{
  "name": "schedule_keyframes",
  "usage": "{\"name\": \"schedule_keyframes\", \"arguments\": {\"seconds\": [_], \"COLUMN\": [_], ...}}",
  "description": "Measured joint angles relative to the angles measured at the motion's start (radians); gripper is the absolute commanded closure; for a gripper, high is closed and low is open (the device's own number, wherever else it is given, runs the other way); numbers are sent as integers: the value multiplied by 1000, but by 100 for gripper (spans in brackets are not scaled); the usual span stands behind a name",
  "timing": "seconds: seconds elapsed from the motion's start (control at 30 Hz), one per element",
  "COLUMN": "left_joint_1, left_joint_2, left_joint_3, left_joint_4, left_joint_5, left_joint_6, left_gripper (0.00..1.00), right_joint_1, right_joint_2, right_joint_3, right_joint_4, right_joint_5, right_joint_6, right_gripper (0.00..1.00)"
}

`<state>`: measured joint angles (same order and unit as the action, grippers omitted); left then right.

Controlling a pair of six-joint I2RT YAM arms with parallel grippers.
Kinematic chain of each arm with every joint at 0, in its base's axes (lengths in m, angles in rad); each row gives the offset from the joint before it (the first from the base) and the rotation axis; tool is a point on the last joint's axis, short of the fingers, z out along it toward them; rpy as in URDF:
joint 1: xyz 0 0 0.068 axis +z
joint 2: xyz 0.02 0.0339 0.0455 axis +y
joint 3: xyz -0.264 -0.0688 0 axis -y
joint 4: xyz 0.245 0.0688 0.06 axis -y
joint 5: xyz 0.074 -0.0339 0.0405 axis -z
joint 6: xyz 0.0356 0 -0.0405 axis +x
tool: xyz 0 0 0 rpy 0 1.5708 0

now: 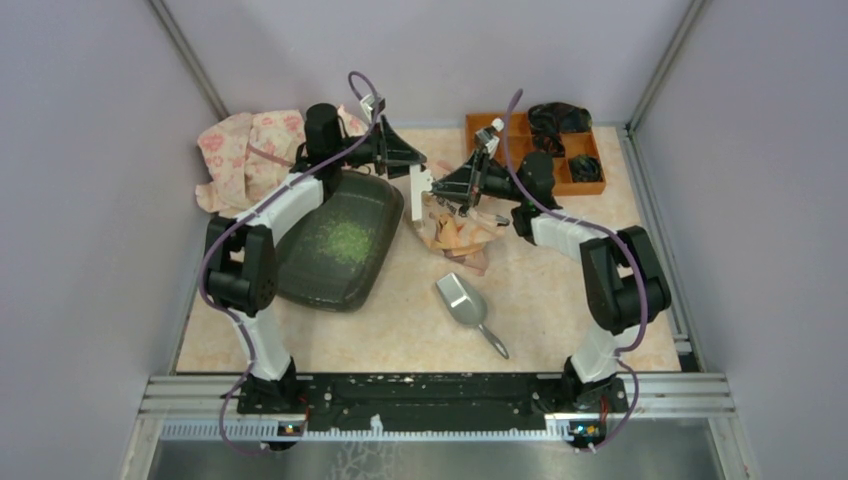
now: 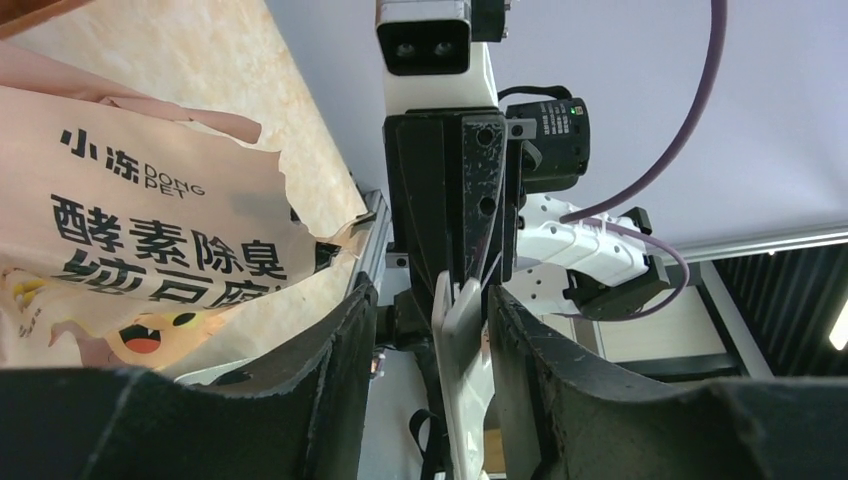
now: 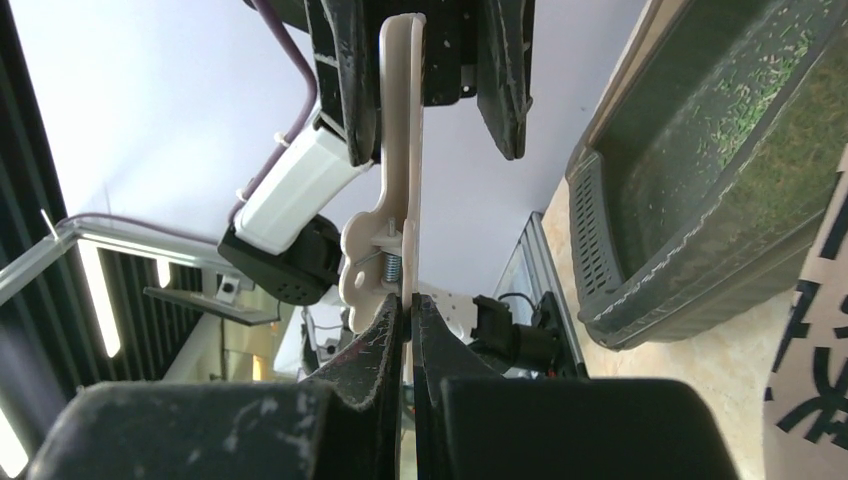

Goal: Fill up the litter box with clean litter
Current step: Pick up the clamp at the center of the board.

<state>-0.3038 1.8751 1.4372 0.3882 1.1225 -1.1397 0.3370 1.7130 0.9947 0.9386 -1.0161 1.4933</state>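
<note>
Cream clip: right gripper clamped on it, left gripper apart around it. Better close left before right releases.

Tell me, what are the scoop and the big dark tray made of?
The scoop looks like metal: it is grey with a dull shine. The tray looks like plastic: it is dark and matte, with a moulded, slotted rim. Looks alone can't make either certain.
</note>
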Motion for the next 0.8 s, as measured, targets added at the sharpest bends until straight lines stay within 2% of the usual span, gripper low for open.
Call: {"name": "schedule_keyframes", "arguments": {"seconds": [0.13,0.37,0.43,0.6,0.67,0.8], "left_joint_1": [0,0,0,1,3,10], "left_joint_2": [-1,-27,-30,-31,-33,-37], "left_joint_3": [0,0,0,14,15,15], "left_joint_4": [13,16,6,-62,-68,-63], "left_joint_5": [0,-6,-8,-8,-3,11], "left_joint_6": [-15,-25,-15,37,42,35], "left_gripper": [78,86,87,87,87,87], "right_joint_1": [9,10,10,9,6,-7], "right_joint_2": [0,0,0,0,-1,-11], "right_joint_3": [0,2,3,9,9,9], "right_joint_4": [-5,-26,-26,-47,-52,-67], "right_joint_5": [0,-3,-6,-24,-34,-53], "right_joint_6": [0,-9,-9,-20,-26,-35], "right_gripper": [100,99,85,73,65,53]}}
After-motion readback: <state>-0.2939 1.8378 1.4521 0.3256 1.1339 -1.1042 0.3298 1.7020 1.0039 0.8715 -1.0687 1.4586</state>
